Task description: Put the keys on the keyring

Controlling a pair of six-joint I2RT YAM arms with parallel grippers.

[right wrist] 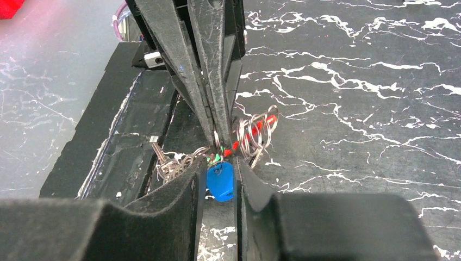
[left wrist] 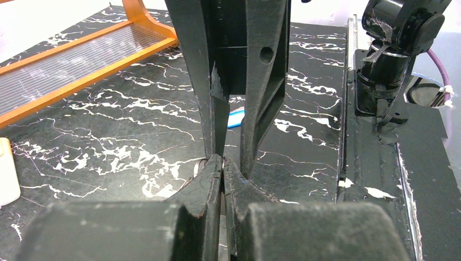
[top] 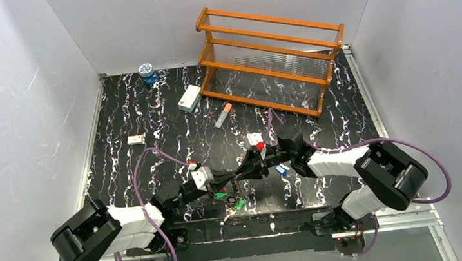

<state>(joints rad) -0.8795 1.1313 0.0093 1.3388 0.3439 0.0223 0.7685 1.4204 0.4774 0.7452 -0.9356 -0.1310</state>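
Note:
My left gripper and right gripper meet tip to tip near the table's front edge. The left gripper is shut on the thin wire of the keyring, whose red part and silver loops show in the right wrist view. The right gripper is closing on a blue-headed key, held right at the left gripper's fingertips. Green-headed keys hang or lie just below the grippers. A small blue-and-white block lies on the table beside the right arm; it also shows in the left wrist view.
An orange rack stands at the back. A blue-lidded jar, a white box, an orange-and-white tube and a small white piece lie on the marbled table. Black foam lines the near edge.

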